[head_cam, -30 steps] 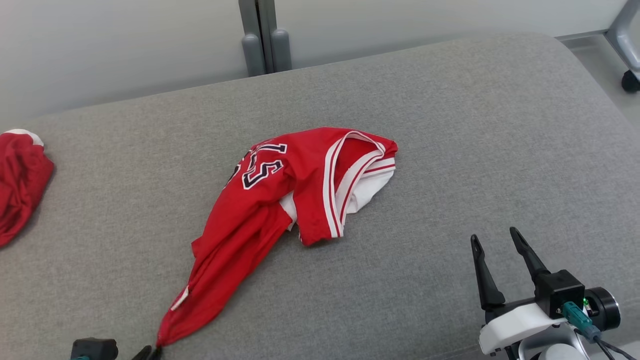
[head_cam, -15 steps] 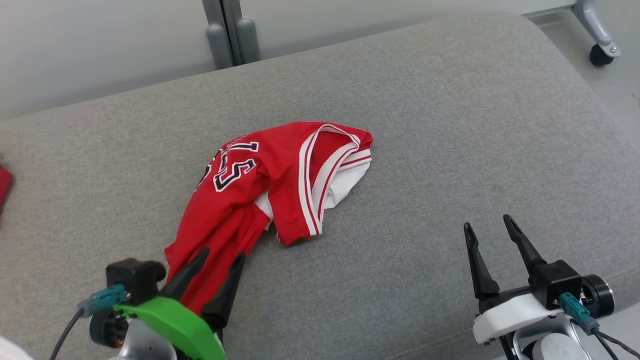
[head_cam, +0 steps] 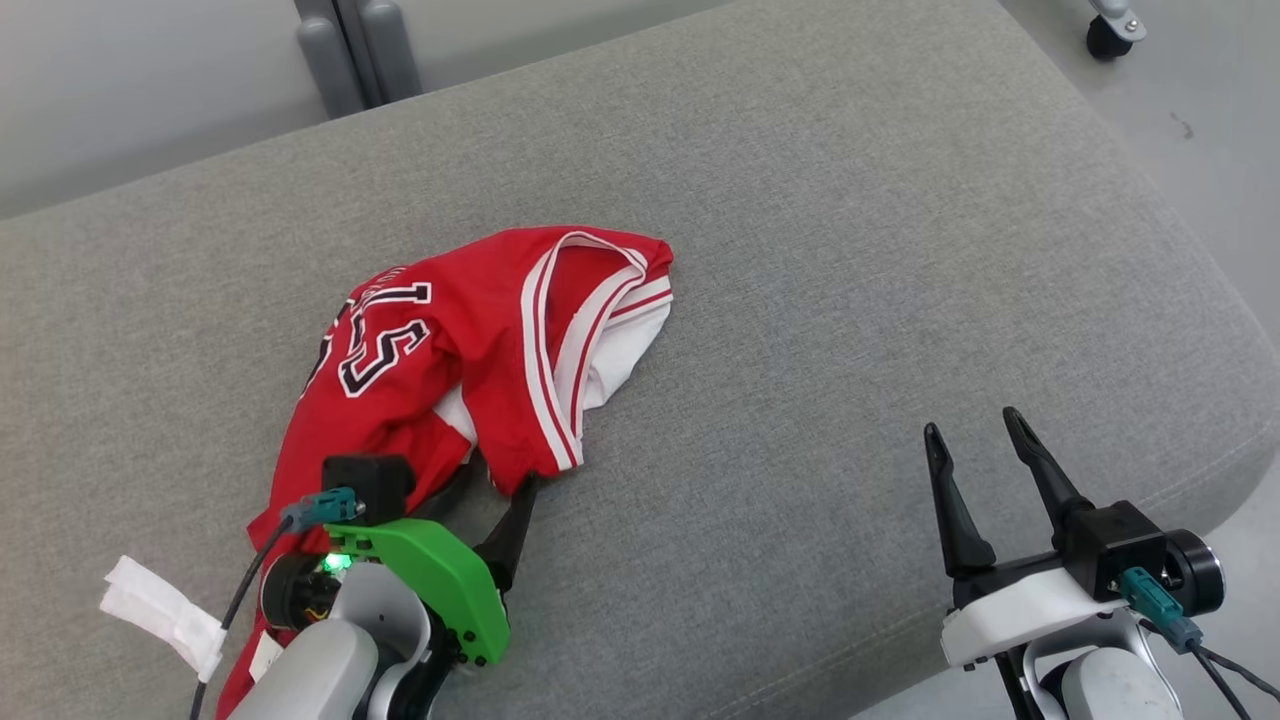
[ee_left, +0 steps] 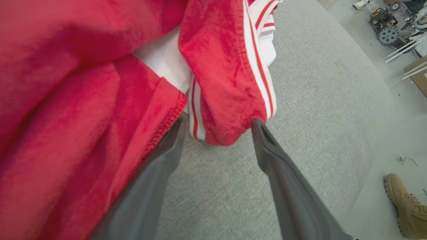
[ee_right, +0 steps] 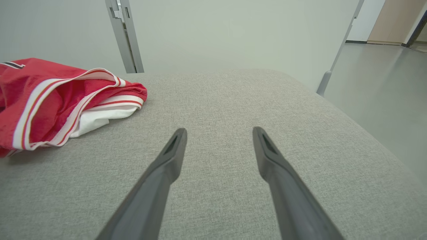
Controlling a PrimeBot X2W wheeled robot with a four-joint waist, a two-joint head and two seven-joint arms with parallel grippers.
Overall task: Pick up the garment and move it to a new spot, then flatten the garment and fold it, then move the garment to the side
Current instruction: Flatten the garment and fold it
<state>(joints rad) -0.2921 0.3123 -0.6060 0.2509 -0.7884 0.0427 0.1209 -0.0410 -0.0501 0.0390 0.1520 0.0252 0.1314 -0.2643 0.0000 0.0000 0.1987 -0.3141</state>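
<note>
We see the red jersey [head_cam: 470, 340] crumpled on the grey cushion [head_cam: 850, 250], long axis running near left to far right, white-trimmed end pointing far right. Our left gripper [ee_left: 219, 124] is spread wide, tips flanking a fold, clamping nothing; our right gripper [head_cam: 972, 422] stands parted and empty, well apart

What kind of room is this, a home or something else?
Probably a robotics lab or workshop, not a home: the red jersey lies on a plain grey padded bench, a castor wheel stands on bare floor beyond it, and machine parts lie loose on the floor.
</note>
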